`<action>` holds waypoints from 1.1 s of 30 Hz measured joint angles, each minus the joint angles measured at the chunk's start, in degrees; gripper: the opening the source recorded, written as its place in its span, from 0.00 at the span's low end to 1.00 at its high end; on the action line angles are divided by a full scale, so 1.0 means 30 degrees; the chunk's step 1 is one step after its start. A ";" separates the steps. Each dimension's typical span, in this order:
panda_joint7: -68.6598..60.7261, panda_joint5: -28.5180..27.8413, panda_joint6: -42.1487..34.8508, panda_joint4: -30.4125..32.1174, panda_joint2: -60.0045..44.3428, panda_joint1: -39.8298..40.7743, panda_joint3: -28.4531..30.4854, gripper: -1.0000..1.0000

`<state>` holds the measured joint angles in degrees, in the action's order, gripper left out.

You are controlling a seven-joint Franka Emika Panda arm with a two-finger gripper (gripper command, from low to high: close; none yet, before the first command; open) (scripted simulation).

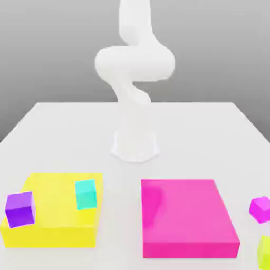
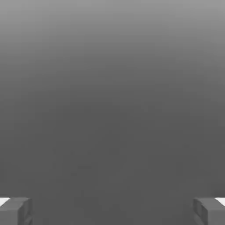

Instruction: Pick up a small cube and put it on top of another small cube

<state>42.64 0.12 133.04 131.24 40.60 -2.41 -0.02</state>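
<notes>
The small cube (image 1: 265,251), lime yellow-green and glossy, rests on the white table (image 1: 63,132) at the near edge on the exterior view's right, partly cut off by the picture's border. Just behind it lies a small magenta cube (image 1: 260,209). In the hand view my gripper (image 2: 112,212) is open. Its two grey fingertips (image 2: 16,211) stand far apart with nothing between them, against plain grey background. The white arm (image 1: 134,63) rises from its base at the table's middle and bends upward out of the exterior view.
A big flat yellow slab (image 1: 52,232) lies near the front on the exterior view's left, carrying a purple cube (image 1: 20,209) and a teal cube (image 1: 86,194). A big flat magenta slab (image 1: 187,219) lies front centre-right. The arm's base (image 1: 135,145) stands behind both.
</notes>
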 joint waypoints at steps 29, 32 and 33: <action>-1.0717 -0.1810 0.4853 -0.2086 -2.0273 -0.6657 -0.2791 0.50; -1.0937 -0.2527 0.5789 -0.2415 -2.2372 -0.7174 -0.2743 0.50; -1.0861 -0.2708 0.6276 -0.2559 -2.3064 -0.7302 -0.2620 0.50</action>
<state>10.06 -8.00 151.86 123.56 -28.59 -24.32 -7.88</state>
